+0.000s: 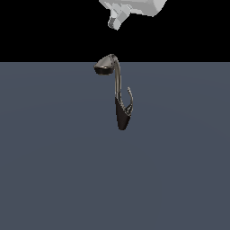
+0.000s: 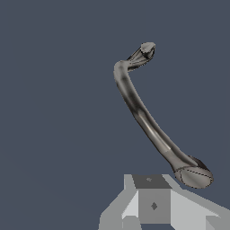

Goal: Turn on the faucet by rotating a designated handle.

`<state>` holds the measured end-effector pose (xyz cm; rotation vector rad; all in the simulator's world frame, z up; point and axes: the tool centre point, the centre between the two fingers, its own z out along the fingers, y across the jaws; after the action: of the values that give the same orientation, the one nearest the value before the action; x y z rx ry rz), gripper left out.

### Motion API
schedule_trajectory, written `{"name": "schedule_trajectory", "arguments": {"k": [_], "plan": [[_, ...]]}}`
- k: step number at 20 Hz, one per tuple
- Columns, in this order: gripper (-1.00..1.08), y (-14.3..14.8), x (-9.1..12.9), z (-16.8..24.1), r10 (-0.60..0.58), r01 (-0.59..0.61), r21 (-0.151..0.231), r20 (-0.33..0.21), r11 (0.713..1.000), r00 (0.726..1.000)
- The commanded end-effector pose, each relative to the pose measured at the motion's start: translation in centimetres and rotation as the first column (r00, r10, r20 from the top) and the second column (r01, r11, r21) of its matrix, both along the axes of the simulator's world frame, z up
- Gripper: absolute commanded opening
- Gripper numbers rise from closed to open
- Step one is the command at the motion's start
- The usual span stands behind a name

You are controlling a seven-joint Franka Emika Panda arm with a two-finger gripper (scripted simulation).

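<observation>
The faucet (image 1: 118, 90) stands upright in the middle of the exterior view, with a black cone base (image 1: 121, 117), a slim curved neck and a bell-shaped grey spout head (image 1: 105, 66) turned to that view's left. The handle (image 1: 130, 98), a thin hooked lever, branches up from the base on that view's right. My gripper (image 1: 115, 22) hangs high above the spout head, apart from the faucet, fingers together with no gap showing and nothing in them. In the wrist view the neck (image 2: 143, 117) runs from the spout head (image 2: 195, 176) to the base (image 2: 144, 50), with my gripper (image 2: 153, 197) beside the head.
The faucet stands on a flat grey-blue floor (image 1: 54, 170) that fills the lower part of the exterior view. A black background lies behind it. The white arm link (image 1: 134, 6) enters at the top edge. No other objects show.
</observation>
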<state>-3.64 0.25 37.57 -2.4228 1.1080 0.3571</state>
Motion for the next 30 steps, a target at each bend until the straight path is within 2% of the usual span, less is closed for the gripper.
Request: {"name": "schedule_trajectory", "arguments": {"k": [1,4,7,12,18,22,26,30], "plan": [[-1.0,-0.5,1.7,-1.7,-0.082,0.084,0.033,-0.037,0.996,0.996],[-1.0,-1.3,3.6,-4.0,-0.178,0.184,0.065,-0.087,0.981,0.98],[-1.0,-2.1,5.4,-6.3,-0.27,0.284,0.091,-0.141,0.954,0.952],[-1.0,-3.8,8.1,-10.7,-0.414,0.449,0.117,-0.238,0.886,0.879],[-1.0,-5.6,10.2,-15.4,-0.536,0.6,0.121,-0.337,0.791,0.774],[-1.0,-6.5,11.0,-17.6,-0.585,0.664,0.114,-0.382,0.739,0.716],[-1.0,-7.1,11.4,-19.1,-0.612,0.703,0.108,-0.41,0.703,0.676],[-1.0,-7.4,11.6,-19.8,-0.624,0.719,0.104,-0.423,0.687,0.658]]}}
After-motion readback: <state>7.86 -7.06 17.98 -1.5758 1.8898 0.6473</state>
